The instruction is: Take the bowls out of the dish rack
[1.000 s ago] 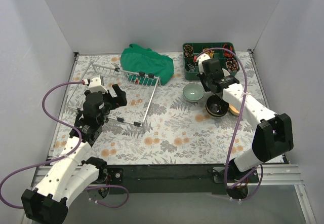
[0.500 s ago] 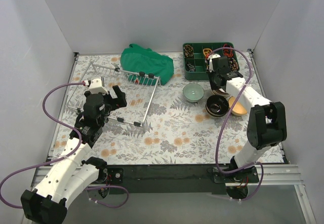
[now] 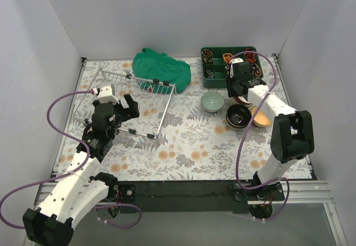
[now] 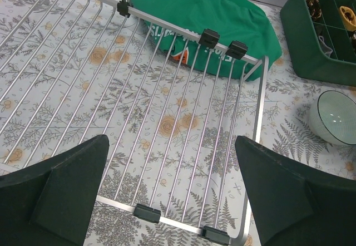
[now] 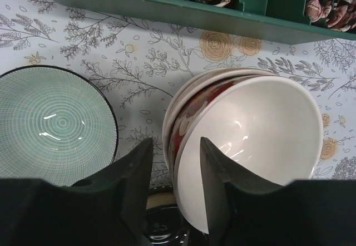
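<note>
Left gripper is spread wide with nothing in it, hanging over the dish rack, which lies flat by the left edge of the counter. Its wrist cam gets right in on the silver wires and black clips, with the floral print showing through. The overhead only gives the rack's outline.

Right gripper has just a narrow gap between its fingers and isn't holding anything. It sits over the left rim of the stack of bowls toward the far right corner, just in front of the green tray. Can't tell if it touches the rim.

Overhead, the wrist hides most of that stack. The right wrist cam shows a glossy cream bowl tilted on top, a red bowl under it and pale rims below. The pale green bowl, with fine rings and a dark rim, sits just left of it. Only the overhead shows the whole dark bowl and the tan bowl, side by side nearer the front.
</note>
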### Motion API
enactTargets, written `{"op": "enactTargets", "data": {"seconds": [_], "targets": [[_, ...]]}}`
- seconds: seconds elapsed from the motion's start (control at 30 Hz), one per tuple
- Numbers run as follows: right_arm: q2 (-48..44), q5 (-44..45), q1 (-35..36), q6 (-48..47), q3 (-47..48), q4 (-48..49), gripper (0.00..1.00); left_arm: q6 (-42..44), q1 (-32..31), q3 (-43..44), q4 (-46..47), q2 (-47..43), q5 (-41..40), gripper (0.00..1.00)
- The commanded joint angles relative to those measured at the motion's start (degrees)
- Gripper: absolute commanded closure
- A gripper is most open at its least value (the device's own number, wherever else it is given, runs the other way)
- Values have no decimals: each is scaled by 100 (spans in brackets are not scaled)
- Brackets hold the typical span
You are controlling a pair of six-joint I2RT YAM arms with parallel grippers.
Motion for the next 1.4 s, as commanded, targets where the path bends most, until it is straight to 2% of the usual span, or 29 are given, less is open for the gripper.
{"op": "enactTargets", "data": {"seconds": [0.0, 0.17, 0.27, 0.4, 0.5, 0.6, 0.93, 1.17, 1.37], "targets": [[-507, -55, -26, 143, -4, 292, 51, 63, -34, -51, 82, -112, -146, 2], [-973, -204, -35, 406, -136, 213, 46, 72, -34, -60, 91, -156, -128, 2], [-1465, -240, -26, 442, -303, 213, 36, 72, -34, -69, 126, -208, -93, 2], [-2403, -161, -26, 485, -567, 169, 17, 142, -34, -156, 249, -454, 91, 2], [-3211, 102, -35, 538, -830, 151, 7, 178, -34, -148, 293, -814, 179, 2], [-4081, 445, -26, 565, -1085, 134, 3, 195, -34, -51, 135, -1279, 197, 2], [-6720, 727, -26, 460, -2254, 108, 1, -94, -25, 591, -1288, -3027, -251, 2], [-8555, 657, -35, 284, -3326, 72, 2, -77, -25, 275, -1430, -4302, -734, 2], [-9595, 604, -26, 248, -3959, 99, 1, -173, -34, -236, -1289, -4946, -831, 2]]}}
